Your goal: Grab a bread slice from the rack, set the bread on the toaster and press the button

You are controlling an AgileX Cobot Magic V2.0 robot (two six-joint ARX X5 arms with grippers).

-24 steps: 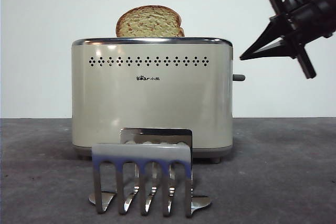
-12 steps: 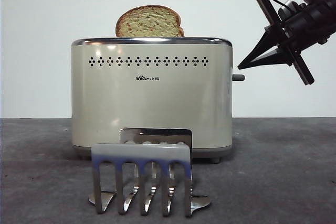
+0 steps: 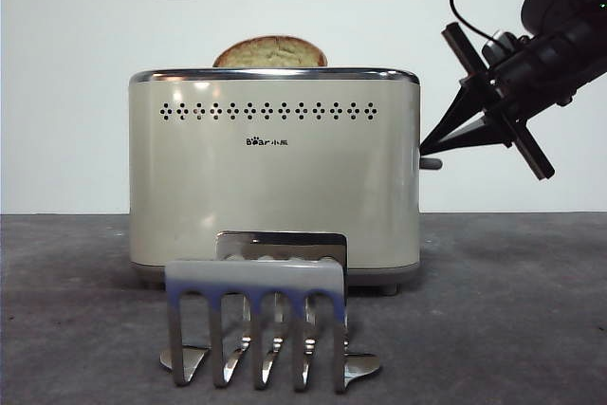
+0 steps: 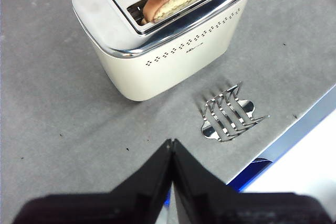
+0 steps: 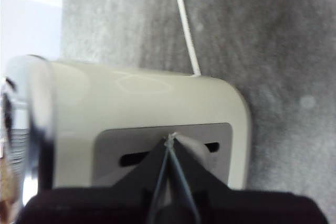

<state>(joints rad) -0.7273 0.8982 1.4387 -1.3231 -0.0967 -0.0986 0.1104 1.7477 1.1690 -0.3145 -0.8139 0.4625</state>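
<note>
Left to right, as I saw it. The steel toast rack with arched dividers (image 3: 258, 322) stood empty on the grey table (image 3: 512, 310), in front of the boxy cream-beige toaster with the chrome rim (image 3: 275, 173). The pale yellow, brown-crusted slice of bread (image 3: 270, 52) sat low in the toaster's slot, only its rounded top showing. At the narrow right side, my right gripper (image 3: 424, 150), jaws pressed together, bore on the small grey lever button (image 3: 432, 164). My left gripper (image 4: 171, 145), jaws likewise closed and holding nothing, hung above the table.
</note>
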